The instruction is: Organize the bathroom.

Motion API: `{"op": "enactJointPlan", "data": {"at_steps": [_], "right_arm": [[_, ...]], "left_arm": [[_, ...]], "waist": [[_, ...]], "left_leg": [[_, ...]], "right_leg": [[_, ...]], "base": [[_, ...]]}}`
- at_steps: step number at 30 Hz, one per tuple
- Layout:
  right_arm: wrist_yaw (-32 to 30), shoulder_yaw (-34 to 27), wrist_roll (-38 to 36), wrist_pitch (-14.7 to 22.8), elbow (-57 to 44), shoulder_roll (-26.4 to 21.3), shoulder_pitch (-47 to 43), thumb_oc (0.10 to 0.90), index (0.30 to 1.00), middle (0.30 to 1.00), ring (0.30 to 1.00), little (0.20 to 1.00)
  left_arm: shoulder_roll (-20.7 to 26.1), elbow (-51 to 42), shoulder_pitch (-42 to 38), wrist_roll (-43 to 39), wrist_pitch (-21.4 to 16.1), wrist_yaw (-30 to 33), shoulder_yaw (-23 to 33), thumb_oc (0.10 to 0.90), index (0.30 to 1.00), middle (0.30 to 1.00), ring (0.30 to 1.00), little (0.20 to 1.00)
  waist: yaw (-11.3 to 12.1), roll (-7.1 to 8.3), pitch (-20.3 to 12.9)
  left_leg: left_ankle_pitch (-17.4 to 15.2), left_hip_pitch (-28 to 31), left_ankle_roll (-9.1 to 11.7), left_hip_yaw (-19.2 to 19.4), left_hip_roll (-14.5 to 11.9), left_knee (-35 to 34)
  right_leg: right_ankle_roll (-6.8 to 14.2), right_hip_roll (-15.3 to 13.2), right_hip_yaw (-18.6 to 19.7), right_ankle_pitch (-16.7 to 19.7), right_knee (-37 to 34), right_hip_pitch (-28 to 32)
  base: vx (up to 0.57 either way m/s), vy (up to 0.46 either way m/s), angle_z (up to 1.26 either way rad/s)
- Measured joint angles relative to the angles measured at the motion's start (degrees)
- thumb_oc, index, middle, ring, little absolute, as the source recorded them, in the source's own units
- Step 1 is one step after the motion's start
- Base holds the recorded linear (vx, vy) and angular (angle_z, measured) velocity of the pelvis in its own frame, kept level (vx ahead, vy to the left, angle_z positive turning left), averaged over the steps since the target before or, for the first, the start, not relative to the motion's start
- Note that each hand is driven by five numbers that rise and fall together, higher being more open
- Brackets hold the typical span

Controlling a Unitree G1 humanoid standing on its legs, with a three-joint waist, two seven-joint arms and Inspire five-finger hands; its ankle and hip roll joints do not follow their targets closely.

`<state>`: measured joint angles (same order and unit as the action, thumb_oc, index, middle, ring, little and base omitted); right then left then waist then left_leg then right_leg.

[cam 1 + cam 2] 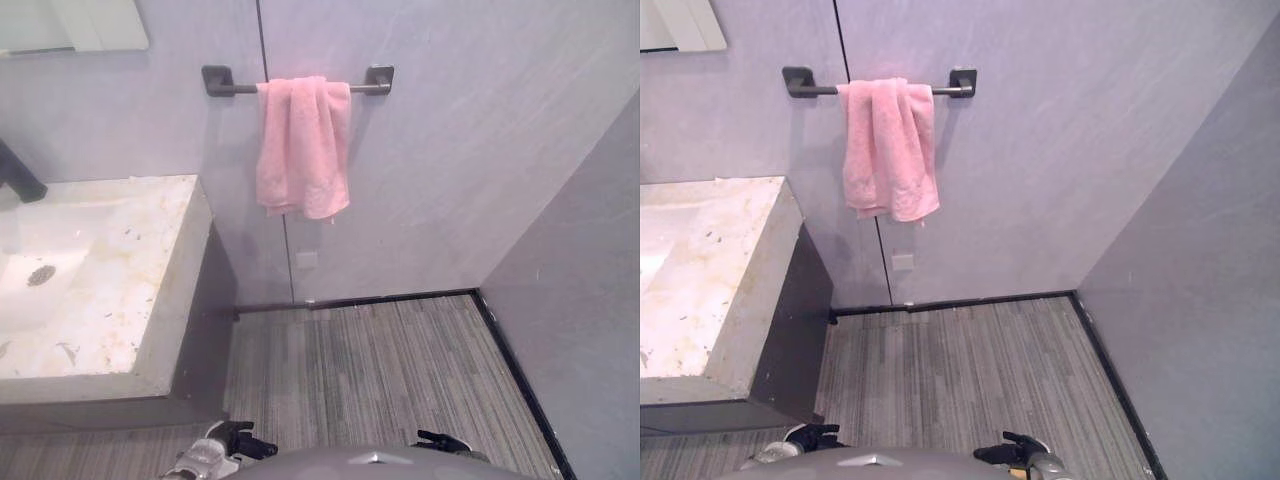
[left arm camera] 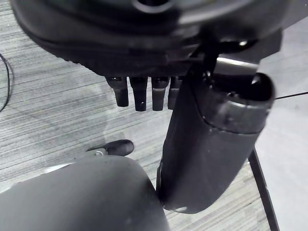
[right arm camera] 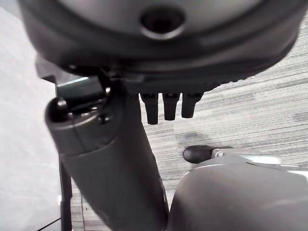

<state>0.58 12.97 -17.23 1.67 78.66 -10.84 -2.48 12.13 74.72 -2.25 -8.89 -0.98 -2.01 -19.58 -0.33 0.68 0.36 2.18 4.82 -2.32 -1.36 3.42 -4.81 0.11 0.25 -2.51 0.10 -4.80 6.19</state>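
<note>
Pink terry, bunched and uneven: the towel hangs over the dark wall bar, near the bar's middle, its long axis straight down the wall. We hold both hands low by our sides, well below and short of it. The left hand and the right hand each show straight, relaxed fingers holding nothing. The towel hangs about midway between them, so neither is clearly nearer. The sink counter is cut off at the left.
</note>
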Motion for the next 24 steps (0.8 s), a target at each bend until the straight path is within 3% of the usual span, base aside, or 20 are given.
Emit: {"op": "enactJointPlan", "data": {"at_steps": [8,13,24], "right_arm": [[0.03,0.01,0.00,0.06,-0.03,0.01,-0.01,0.800,0.900,0.900,0.900,0.900],[0.01,0.02,-0.01,0.11,-0.04,0.20,-0.06,0.800,0.900,0.900,0.900,0.900],[-0.04,0.29,0.00,0.55,-0.04,0.46,-0.05,0.800,0.900,0.900,0.900,0.900]], "left_arm": [[0.23,0.03,0.00,-1.99,0.41,-0.86,0.12,0.800,0.900,0.900,0.900,0.900],[0.05,0.16,-0.18,-1.78,2.62,3.15,0.24,0.800,0.900,0.900,0.900,0.900],[-0.19,0.13,-0.17,-1.62,2.59,5.57,0.10,0.800,0.900,0.900,0.900,0.900]], "waist": [[0.04,0.27,0.19],[-0.05,0.43,0.25],[-0.08,0.49,0.24]], "left_leg": [[0.00,-0.01,0.00,0.01,0.00,0.00],[-0.01,0.00,0.00,0.04,0.00,0.00],[-0.02,0.15,0.02,0.14,-0.03,0.00]], "right_leg": [[0.00,0.00,0.01,0.00,0.00,-0.02],[0.00,0.00,0.04,0.00,0.00,-0.01],[0.01,0.01,0.09,-0.01,0.00,0.10]], "base": [[0.00,0.000,0.00],[0.01,-0.001,0.00],[0.02,-0.023,0.00]]}}
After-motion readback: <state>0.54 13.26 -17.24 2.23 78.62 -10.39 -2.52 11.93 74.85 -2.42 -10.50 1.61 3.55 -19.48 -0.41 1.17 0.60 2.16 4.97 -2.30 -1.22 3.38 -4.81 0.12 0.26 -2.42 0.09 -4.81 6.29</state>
